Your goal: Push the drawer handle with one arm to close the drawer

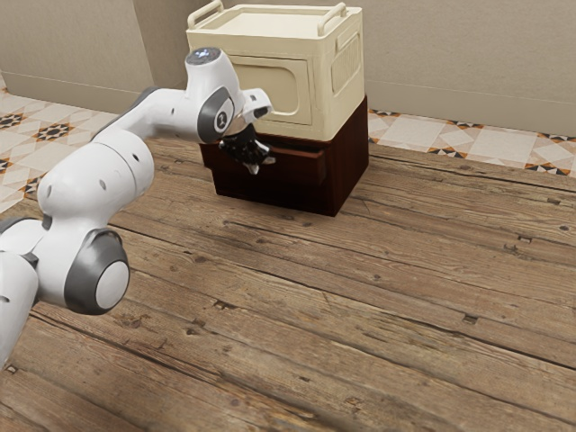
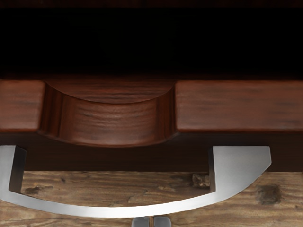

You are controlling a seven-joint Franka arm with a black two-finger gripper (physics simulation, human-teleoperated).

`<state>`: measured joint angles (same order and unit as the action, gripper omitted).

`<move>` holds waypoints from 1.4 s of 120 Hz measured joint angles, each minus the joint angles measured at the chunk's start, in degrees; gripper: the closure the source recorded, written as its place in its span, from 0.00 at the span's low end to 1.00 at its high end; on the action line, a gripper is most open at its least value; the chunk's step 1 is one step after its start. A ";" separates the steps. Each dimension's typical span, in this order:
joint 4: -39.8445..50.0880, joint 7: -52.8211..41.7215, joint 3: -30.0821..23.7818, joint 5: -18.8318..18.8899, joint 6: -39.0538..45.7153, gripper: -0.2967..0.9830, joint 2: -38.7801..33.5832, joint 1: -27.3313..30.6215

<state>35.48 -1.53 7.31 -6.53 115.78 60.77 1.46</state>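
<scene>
In the exterior view my gripper point(image 1: 255, 166) is at the front of the dark red-brown drawer point(image 1: 301, 166), which stands partly pulled out of its cabinet point(image 1: 351, 166). The wrist view looks down on the drawer front point(image 2: 236, 106), with a scooped notch at its middle and a dark opening behind it. A curved silver handle point(image 2: 113, 211) juts from that front. Just outside the handle's bow are the two grey tips of my gripper point(image 2: 151, 222), side by side and shut with nothing between them. Whether they touch the handle I cannot tell.
On top of the cabinet rests a cream box point(image 1: 270, 85) with rails on its upper edges, close above the drawer. Wooden floorboards point(image 1: 360, 306) spread around the cabinet, with patterned tiles point(image 1: 450, 142) and a wall point(image 1: 468, 63) behind.
</scene>
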 joint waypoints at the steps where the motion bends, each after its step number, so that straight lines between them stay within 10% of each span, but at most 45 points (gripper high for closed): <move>1: 0.00 -0.02 0.01 0.00 0.08 0.85 0.00 -0.01; 168: 0.15 -2.23 -1.27 0.33 14.70 0.84 2.73 0.03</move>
<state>35.63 -3.76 6.04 -6.19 130.49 63.50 1.49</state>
